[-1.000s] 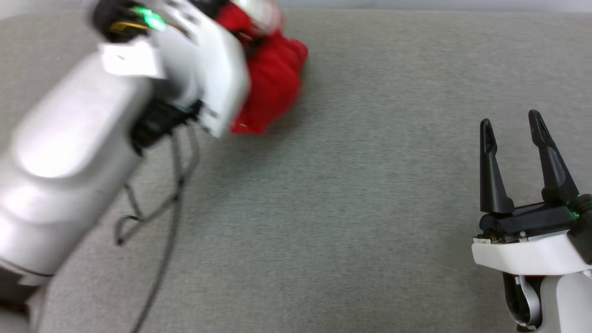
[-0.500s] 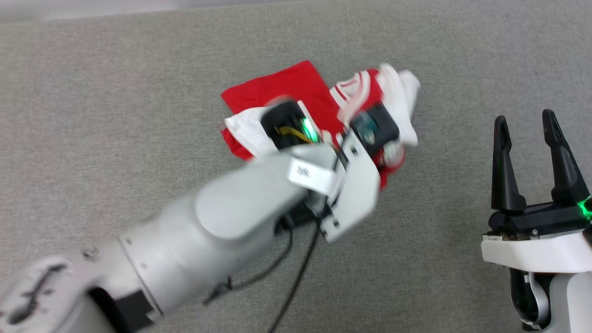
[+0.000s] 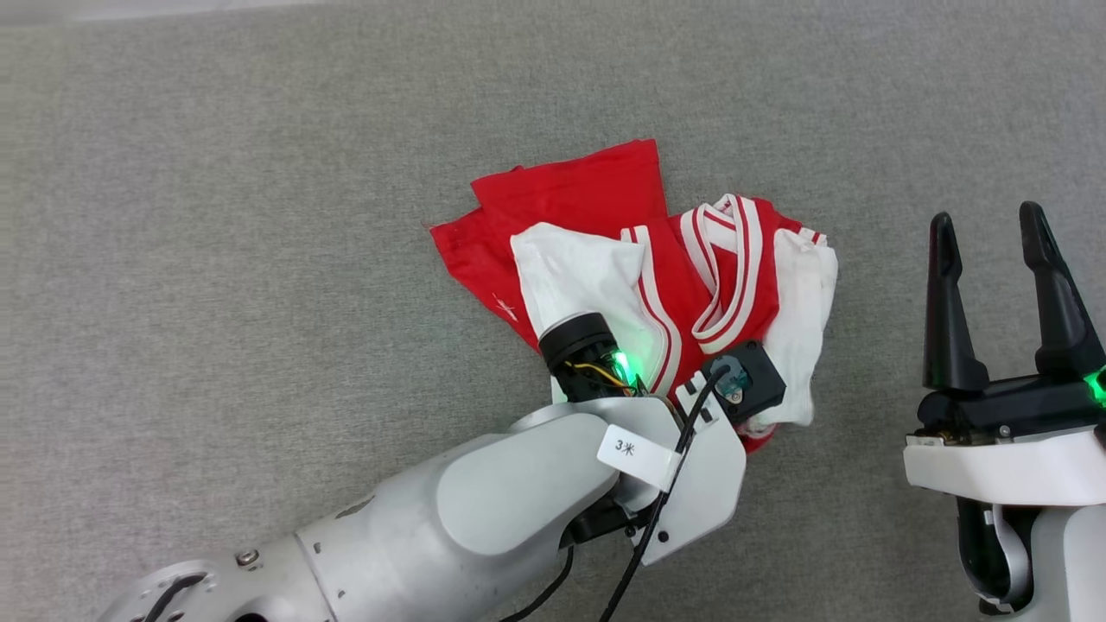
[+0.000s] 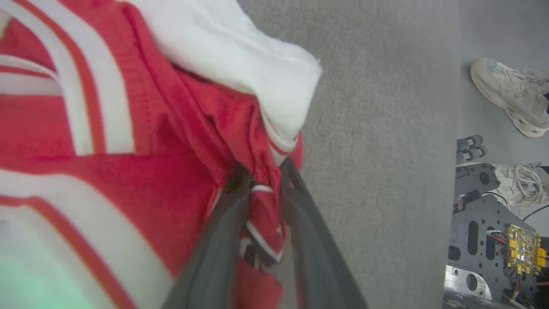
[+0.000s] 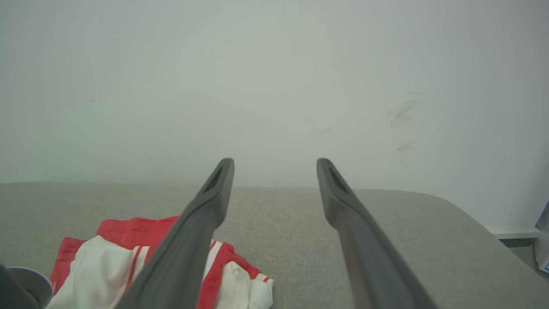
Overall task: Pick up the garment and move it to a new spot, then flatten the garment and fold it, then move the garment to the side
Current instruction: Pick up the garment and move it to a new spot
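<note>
Crumpled red jersey T-shirt [image 3: 657, 276] with white sleeves and striped trim lies mid-way across the grey fabric tabletop [image 3: 259, 216], a near-edge fold pinched by the narrow-set left gripper [image 4: 262, 176]. The right gripper [image 3: 987, 225], spread wide and empty, hovers near its right side.

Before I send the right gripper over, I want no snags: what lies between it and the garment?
Nothing. In the head view, the grey surface between the right gripper and the garment is bare.
</note>
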Tool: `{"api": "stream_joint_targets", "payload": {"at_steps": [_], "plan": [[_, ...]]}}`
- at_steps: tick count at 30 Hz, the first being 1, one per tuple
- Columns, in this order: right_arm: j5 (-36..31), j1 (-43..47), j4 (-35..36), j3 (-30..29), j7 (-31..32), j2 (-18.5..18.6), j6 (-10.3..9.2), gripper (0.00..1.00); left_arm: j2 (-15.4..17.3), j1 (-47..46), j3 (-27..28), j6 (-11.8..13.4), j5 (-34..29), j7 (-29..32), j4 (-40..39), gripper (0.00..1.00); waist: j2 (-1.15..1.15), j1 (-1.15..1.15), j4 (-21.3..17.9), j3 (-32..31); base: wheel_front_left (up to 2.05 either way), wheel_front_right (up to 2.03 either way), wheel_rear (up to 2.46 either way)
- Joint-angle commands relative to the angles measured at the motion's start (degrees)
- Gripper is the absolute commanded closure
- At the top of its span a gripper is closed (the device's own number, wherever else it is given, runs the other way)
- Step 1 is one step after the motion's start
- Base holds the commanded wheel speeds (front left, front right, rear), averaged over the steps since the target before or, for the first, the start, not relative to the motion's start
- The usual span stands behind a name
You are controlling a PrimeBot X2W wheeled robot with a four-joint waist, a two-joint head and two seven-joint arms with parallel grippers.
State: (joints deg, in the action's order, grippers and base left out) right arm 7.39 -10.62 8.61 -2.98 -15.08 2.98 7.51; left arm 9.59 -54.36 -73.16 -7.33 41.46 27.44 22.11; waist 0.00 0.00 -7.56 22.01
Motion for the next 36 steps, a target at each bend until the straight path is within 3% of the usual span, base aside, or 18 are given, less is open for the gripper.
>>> {"api": "stream_joint_targets", "payload": {"at_steps": [1, 8, 15, 18, 25, 31, 36], "plan": [[-0.54, 0.07, -0.36, -0.08, -0.14, -0.19, -0.04, 0.00, -0.53, -0.32, -0.27, -0.10, -0.43, -2.86, 1.12, 0.00, 0.00, 0.00, 0.79, -1.11, 0.00, 0.00, 0.00], [-1.58, 2.70, -2.11, -0.66, -0.14, -0.17, -0.04, 0.00, -1.69, -2.93, 2.45, 0.31, 0.28, -20.86, 6.20, 0.00, 0.00, 0.00, 3.11, -6.01, 0.00, 0.00, 0.00], [-2.85, 6.21, -4.77, -0.86, -0.14, -0.17, -0.04, 0.00, 1.05, 0.18, 7.13, 7.36, -2.03, -34.56, 9.46, 0.00, 0.00, 0.00, 5.69, -10.67, 0.00, 0.00, 0.00], [-3.05, 7.05, -5.58, -1.17, -0.13, -0.16, -0.04, 0.00, 2.33, 1.76, 8.52, 9.60, -2.04, -37.68, 9.64, 0.00, 0.00, 0.00, 6.40, -11.74, 0.00, 0.00, 0.00], [-4.08, 9.78, -7.88, -1.99, -0.14, -0.17, -0.04, 0.00, 8.23, 8.85, 15.91, 19.28, -3.12, -42.53, 6.90, 0.00, 0.00, 0.00, 8.48, -14.79, 0.00, 0.00, 0.00], [-4.61, 11.27, -9.27, -2.57, -0.14, -0.17, -0.04, 0.00, 12.86, 19.29, 28.15, 27.01, -8.45, -42.62, -4.24, 0.00, 0.00, 0.00, 9.98, -16.87, 0.00, 0.00, 0.00], [-4.60, 12.58, -10.24, -2.72, -0.14, -0.16, -0.04, 0.00, 14.04, 29.51, 37.21, 30.33, -13.68, -42.64, -11.73, 0.00, 0.00, 0.00, 10.96, -18.72, 0.00, 0.00, 0.00]]}}
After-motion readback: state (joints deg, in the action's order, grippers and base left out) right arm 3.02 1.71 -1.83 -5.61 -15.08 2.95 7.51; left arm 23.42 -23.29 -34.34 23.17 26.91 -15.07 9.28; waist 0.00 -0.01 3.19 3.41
